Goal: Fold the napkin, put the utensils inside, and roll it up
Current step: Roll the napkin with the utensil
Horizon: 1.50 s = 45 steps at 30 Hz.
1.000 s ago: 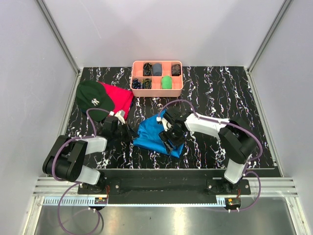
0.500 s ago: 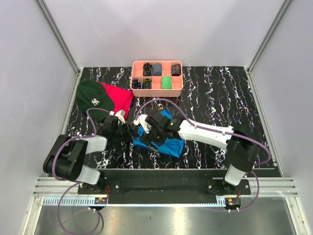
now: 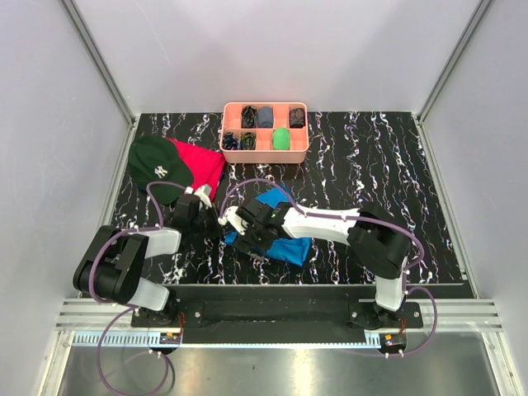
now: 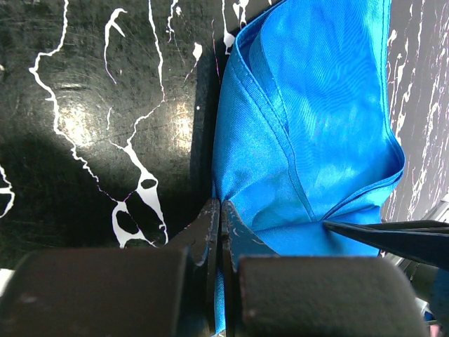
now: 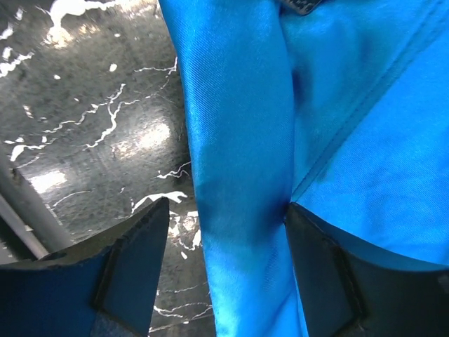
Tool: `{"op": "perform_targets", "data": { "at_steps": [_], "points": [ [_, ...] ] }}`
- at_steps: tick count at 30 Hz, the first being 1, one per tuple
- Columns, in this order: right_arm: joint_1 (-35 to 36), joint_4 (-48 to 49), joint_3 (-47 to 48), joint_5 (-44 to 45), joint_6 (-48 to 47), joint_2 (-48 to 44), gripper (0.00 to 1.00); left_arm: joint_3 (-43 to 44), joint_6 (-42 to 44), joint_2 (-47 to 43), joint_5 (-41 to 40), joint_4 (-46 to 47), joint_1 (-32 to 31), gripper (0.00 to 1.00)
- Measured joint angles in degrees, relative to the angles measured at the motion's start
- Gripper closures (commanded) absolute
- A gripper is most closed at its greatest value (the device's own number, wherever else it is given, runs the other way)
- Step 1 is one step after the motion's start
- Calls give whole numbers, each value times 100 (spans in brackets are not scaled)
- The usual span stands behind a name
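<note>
Blue cloth, thin and wrinkly, the napkin (image 3: 290, 250) lies bunched on the black marbled counter (image 3: 371, 165) just beyond our arm bases. Our left tool (image 4: 219, 210) is pressed together, pinching the napkin's left hem. Our right tool (image 5: 228, 217) is spread, straddling a raised fold without clamping it. We judge the folding step to be in hand; next the right tool should close on that fold and lay it flat across. We cannot make out the utensils. Farther back sit the dark green cap (image 3: 157, 165), the red cloth (image 3: 208, 165) and the pink compartment tray (image 3: 266, 156).
</note>
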Motion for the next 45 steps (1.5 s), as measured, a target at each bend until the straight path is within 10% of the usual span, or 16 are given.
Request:
{"op": "perform_targets", "data": {
  "at_steps": [9, 18, 45],
  "points": [
    [-98, 57, 0, -188, -70, 195, 62, 26, 2, -35, 13, -94, 0, 90],
    [-555, 81, 22, -1709, 72, 328, 70, 20, 39, -909, -444, -1211, 7, 45],
    [-1976, -44, 225, -5921, 723, 1792, 73, -1405, 173, -2876, -358, -422, 44, 41]
  ]
}}
